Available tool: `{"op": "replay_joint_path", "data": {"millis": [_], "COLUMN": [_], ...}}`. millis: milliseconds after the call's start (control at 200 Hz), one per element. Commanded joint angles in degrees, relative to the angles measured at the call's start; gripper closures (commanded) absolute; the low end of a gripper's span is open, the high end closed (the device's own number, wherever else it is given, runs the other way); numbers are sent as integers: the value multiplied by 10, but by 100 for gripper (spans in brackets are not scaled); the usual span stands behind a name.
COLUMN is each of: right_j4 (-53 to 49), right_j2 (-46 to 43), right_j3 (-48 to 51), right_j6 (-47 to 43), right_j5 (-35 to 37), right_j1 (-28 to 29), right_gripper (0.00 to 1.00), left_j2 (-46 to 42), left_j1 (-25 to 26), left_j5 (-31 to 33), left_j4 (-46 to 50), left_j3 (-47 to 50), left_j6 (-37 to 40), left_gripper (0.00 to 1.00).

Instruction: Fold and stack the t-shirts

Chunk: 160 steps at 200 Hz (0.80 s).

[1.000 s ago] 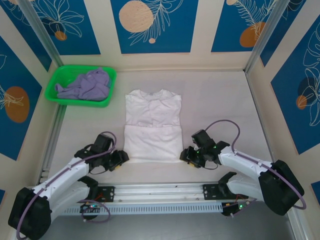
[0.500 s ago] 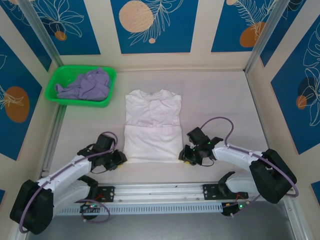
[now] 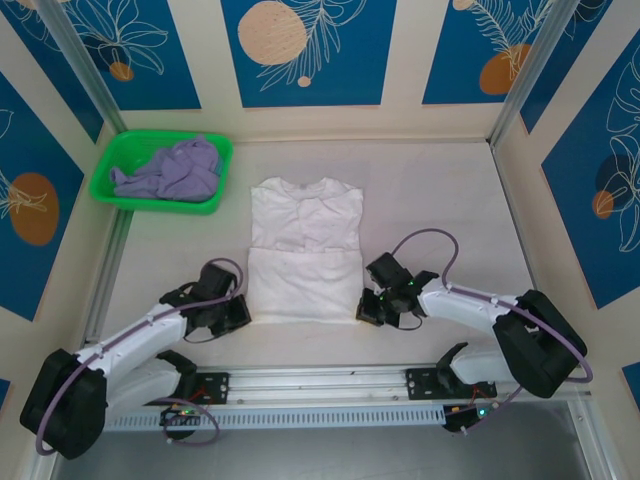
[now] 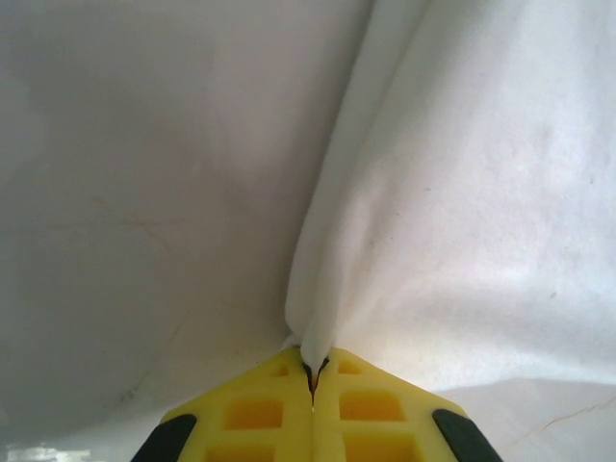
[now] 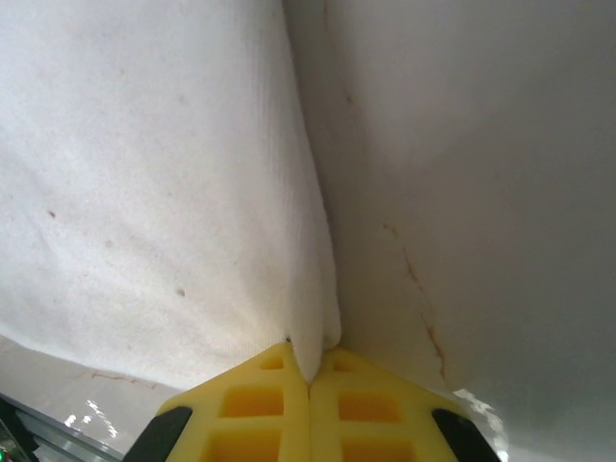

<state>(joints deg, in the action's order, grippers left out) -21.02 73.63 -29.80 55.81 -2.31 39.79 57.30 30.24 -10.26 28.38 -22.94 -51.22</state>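
green plastic basket [image 3: 108, 186]: rectangular, glossy, with a raised rim; sitting at the far-left corner of the table, well apart from both arms.
pale lavender cloth t-shirt [image 3: 175, 168]: lying crumpled inside the basket, its soft bunched folds bulging up to about rim height.
left gripper [image 3: 240, 315]: resting low on the table at the near-left corner of the white tee. In the left wrist view its yellow waffle-patterned pads [image 4: 255, 416] are pressing together, with a thin pinch of white cloth caught between them.
white cloth t-shirt [image 3: 303, 240]: lying flat mid-table between the two grippers, collar pointing to the far side, outline roughly a tall rectangle. A straight crosswise edge is running across its middle, and the near half is lying as a smooth panel. The fabric is showing matte and finely woven, rising in a tented ridge at each pinched corner.
right gripper [image 3: 364, 310]: sitting at the near-right corner of the same tee. Its yellow pads are meeting and clamping the cloth edge in the right wrist view.
table [image 3: 440, 200]: pale matte surface, showing faint brownish streaks up close.
count: two t-shirts, one basket, two grippers, both gripping the one white tee.
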Motion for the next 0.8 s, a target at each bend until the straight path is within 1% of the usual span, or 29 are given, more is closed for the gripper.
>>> {"op": "replay_joint_path", "data": {"millis": [0,140,310,425,515,605,700,795], "right_j4": [-69,-92,-121,-140,-160,-188,-215,-222], "right_j2": [-16,-39,-84,-133,-172,-205,-223,-223], "right_j3": [0,9,17,19,10,-15,-56,-105], "right_j6": [-8,5,39,60,67,69,54,25], "right_j5": [15,4,-4,-2,7,28,45,52], "right_j1": [30,68,119,135,136,129,104,55], "right_gripper": [100,100,100,100,100,100,100,100], "left_j2": [-16,-62,-125,-163,-185,-186,-145,-89], "left_j1": [33,58,66,66,66,64,62,51], "left_j5": [13,-10,-61,-92,-107,-98,-84,-77], "left_j4": [73,129,185,211,222,220,203,158], "left_j3": [-17,-20,-20,-25,-50,-95,-160,-220], "left_j6": [21,12,-2,-13,-21,-22,-3,18], "left_gripper": [100,100,100,100,100,100,100,100]}}
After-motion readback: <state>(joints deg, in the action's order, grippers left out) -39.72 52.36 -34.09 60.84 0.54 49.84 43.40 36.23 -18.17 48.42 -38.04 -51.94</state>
